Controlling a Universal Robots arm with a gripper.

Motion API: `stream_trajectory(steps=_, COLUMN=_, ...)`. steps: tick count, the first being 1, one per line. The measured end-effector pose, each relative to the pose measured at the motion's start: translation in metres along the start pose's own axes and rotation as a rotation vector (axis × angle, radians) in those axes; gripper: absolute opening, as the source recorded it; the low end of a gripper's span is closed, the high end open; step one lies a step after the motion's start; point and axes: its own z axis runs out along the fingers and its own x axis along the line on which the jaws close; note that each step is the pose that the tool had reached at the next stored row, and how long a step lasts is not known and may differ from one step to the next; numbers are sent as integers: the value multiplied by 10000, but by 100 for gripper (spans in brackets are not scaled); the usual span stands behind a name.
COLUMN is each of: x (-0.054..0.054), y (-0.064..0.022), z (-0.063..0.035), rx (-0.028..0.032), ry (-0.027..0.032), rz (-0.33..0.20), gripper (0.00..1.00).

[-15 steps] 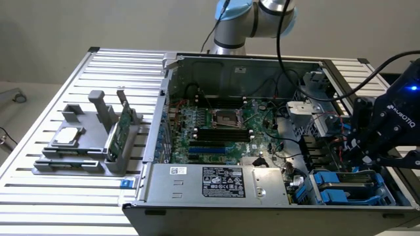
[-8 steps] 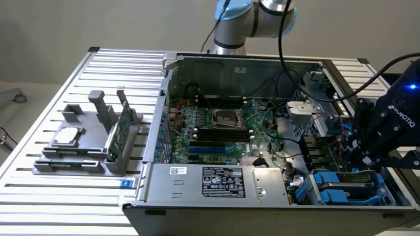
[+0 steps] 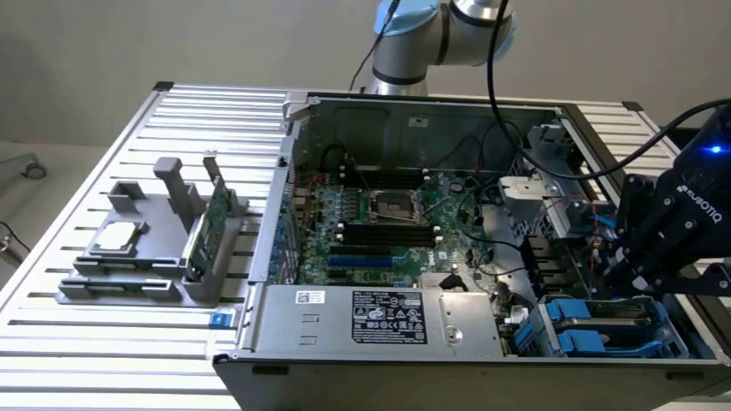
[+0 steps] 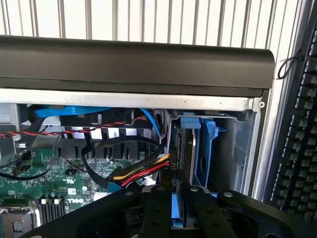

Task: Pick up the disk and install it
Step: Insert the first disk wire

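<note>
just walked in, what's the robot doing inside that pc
The arm's gripper is down at the drive bay in a corner of the open case. Its fingers appear closed on the disk, which stands on edge at the bay's mouth. A chip and a green card sit on a grey tray at the exterior view's left, apart from the arm.

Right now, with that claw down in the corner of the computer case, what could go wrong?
1. The gripper grips the disk edge-on, right beside the red, yellow and black wire bundle. Those wires could snag or get pinched.
2. A second blue carrier sits close alongside. A slight tilt might jam the disk against it.
</note>
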Motion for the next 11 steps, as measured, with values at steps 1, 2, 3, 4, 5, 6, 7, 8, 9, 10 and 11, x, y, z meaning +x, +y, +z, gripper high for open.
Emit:
stream_trajectory(steps=1, x=0, y=0, z=4, rx=3, ry=-11, rz=44, gripper=17)
stream_trajectory(steps=2, x=1, y=1, z=10, rx=6, ry=-21, rz=73, gripper=17)
stream_trajectory(steps=3, x=1, y=2, z=16, rx=8, ry=-36, rz=99, gripper=17)
stream_trajectory(steps=4, x=1, y=3, z=18, rx=9, ry=-54, rz=114, gripper=17)
stream_trajectory(steps=5, x=1, y=3, z=19, rx=9, ry=-66, rz=115, gripper=17)
stream_trajectory(steps=6, x=1, y=3, z=19, rx=9, ry=-75, rz=117, gripper=17)
stream_trajectory(steps=7, x=1, y=3, z=20, rx=9, ry=-78, rz=118, gripper=17)
stream_trajectory(steps=8, x=2, y=4, z=23, rx=10, ry=-89, rz=119, gripper=17)
stream_trajectory(steps=9, x=2, y=6, z=25, rx=10, ry=-106, rz=120, gripper=17)
stream_trajectory(steps=10, x=2, y=9, z=26, rx=11, ry=-134, rz=124, gripper=17)
stream_trajectory(steps=11, x=2, y=12, z=27, rx=13, ry=-169, rz=129, gripper=17)
